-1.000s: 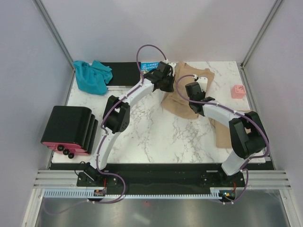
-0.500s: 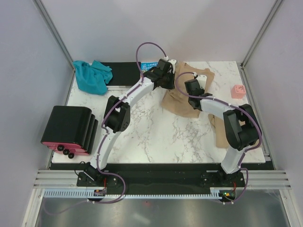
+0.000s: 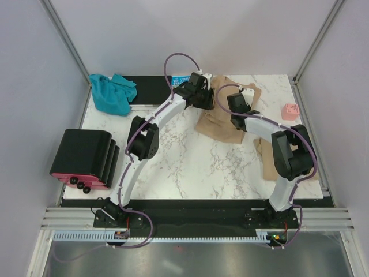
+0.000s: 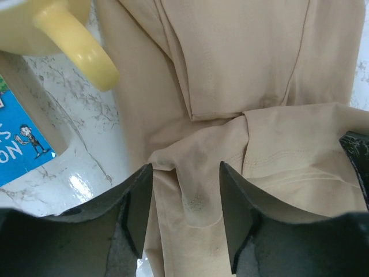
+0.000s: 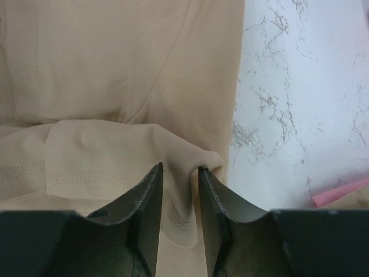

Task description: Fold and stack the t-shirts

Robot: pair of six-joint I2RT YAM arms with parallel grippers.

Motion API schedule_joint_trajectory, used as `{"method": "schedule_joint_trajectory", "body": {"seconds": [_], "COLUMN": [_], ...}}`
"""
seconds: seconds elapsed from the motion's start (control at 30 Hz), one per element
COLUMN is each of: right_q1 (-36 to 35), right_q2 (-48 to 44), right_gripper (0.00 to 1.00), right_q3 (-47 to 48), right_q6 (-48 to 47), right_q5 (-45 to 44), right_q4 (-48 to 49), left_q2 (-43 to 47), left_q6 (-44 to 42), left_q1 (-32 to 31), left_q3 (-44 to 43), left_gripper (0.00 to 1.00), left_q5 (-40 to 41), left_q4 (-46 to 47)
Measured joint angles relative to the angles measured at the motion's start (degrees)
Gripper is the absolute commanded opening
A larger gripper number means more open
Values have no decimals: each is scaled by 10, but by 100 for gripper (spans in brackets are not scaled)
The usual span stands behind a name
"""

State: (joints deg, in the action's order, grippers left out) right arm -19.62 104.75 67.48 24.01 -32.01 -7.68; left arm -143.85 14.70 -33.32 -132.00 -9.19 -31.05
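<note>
from the overhead camera, two tan-beige t-shirts and one teal garment could be counted on the white marble table (image 3: pixel 184 156). the first tan-beige cloth t-shirt (image 3: pixel 222 124) lay spread directly under both hands. the second tan-beige t-shirt (image 3: pixel 268 158) lay crumpled behind the right gripper (image 3: pixel 235 103), under that arm's elbow. the teal-blue cloth garment (image 3: pixel 112 93) sat well off to the left of the left gripper (image 3: pixel 207 97), beside one flat black rectangular board (image 3: pixel 151 89). one colourful picture book (image 3: pixel 183 79) lay just beyond the left gripper. one small pink block (image 3: pixel 289 111) sat well to the right of the right gripper. one black ribbed case with a pink base (image 3: pixel 86 157) stood near the left arm's base, off to the left. both arms were stretched forward and bent inward, with their wrists close together over the first shirt.

in the left wrist view, the left gripper (image 4: pixel 185 213) pointed down with its two fingers (image 4: pixel 135 213) well apart. they straddled a raised crease of the first shirt (image 4: pixel 242 69) without pinching it. one yellow mug (image 4: pixel 63 29) stood ahead and to the left of the fingers, and the book (image 4: pixel 17 144) lay just to their left.

in the right wrist view, the right gripper (image 5: pixel 180 208) had its two fingers (image 5: pixel 151 213) parted a little. a small hump of the shirt's folded corner lay loose between them. bare marble (image 5: pixel 300 86) showed to the right of the fingers, with a pink edge low on that side.
</note>
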Motion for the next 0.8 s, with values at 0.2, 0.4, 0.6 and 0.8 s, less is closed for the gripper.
{"method": "schedule_joint_trajectory", "body": {"seconds": [0.2, 0.4, 0.6, 0.8], "right_q1": [17, 26, 23, -19], "right_q2": [12, -1, -81, -132], "right_gripper": [43, 44, 39, 40], "right_q3": [22, 35, 28, -23], "right_q6": [4, -3, -23, -29], "right_q5": [-1, -15, 18, 45], "right_q4": [-2, -9, -23, -26], "left_q2": [1, 42, 142, 165], "left_q6": [0, 0, -7, -9], "left_q1": [6, 14, 8, -26], "left_q3": [-11, 30, 137, 214], "left_gripper": [62, 27, 7, 15], "left_q5": [0, -1, -31, -49], "left_q4": [1, 0, 8, 28]}}
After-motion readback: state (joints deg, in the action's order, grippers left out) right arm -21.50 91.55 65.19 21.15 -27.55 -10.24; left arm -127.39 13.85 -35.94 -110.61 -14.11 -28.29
